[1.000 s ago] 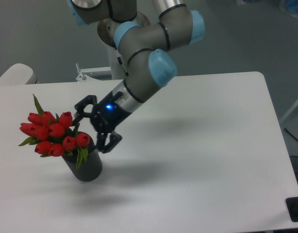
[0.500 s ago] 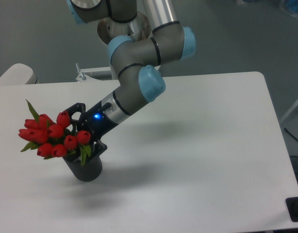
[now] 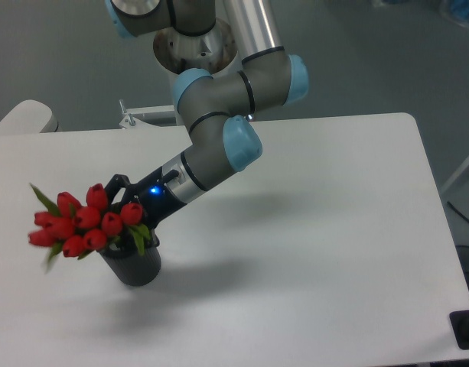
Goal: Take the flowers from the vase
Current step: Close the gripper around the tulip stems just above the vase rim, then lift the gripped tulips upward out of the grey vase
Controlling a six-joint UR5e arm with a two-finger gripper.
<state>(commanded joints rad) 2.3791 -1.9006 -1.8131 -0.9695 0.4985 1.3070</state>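
Red tulip flowers (image 3: 85, 224) tipped further left, end effector (image 3: 125, 210) grip unclear, ribbed dark cylindrical vase (image 3: 133, 264)

Soft, even, cool-toned light comes from overhead. The white tabletop (image 3: 318, 229) looks bright without glare. A pale, fuzzy-edged shadow of the robot arm (image 3: 219, 145) lies across its middle, and another faint one spreads in front of the dark vase (image 3: 133, 266). The red flowers (image 3: 81, 225) are smeared by motion blur, worst at their left edge. A small blue light glows on the wrist. The picture is low in resolution and slightly grainy.
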